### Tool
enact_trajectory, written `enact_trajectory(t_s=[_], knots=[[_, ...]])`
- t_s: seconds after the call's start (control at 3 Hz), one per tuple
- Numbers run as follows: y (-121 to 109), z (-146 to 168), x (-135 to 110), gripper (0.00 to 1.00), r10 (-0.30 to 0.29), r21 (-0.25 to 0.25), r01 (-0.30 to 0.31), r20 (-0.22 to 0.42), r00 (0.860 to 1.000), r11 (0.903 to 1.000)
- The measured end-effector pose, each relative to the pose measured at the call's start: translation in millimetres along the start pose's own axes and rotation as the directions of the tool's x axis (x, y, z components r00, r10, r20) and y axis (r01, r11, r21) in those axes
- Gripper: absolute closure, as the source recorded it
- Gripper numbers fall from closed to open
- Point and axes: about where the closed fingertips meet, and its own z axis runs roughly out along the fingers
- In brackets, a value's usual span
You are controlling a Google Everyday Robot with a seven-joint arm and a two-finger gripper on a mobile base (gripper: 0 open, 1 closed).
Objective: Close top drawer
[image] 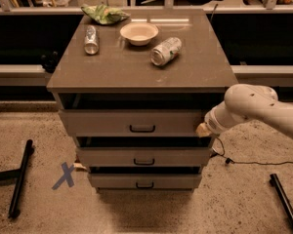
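The top drawer [112, 122] is a wide grey-beige drawer with a small dark centre handle [142, 128]. It stands slightly out from the cabinet, with a dark gap above its front. My gripper [203, 129] sits at the drawer front's right end, touching or almost touching the panel. The white arm [261, 110] reaches in from the right.
Two lower drawer fronts [144, 157] [144, 181] sit below. On the cabinet top [117, 67] lie two cans [91, 40] [166, 51], a white bowl [139, 33] and a green bag [104, 13]. A blue X [65, 175] marks the floor at left. Dark bars [20, 184] [285, 201] and a cable [244, 162] lie on the floor.
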Motion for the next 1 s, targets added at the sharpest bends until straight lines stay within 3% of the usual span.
enact_trajectory(t_s=[0.33,1.0], knots=[[9.0,-16.5,5.5,1.0,0.006,-0.002,-0.006,0.059,0.998,1.0],[47.3,-61.1,67.8,1.0,0.024,-0.048,-0.019,0.103,0.994,0.9987]])
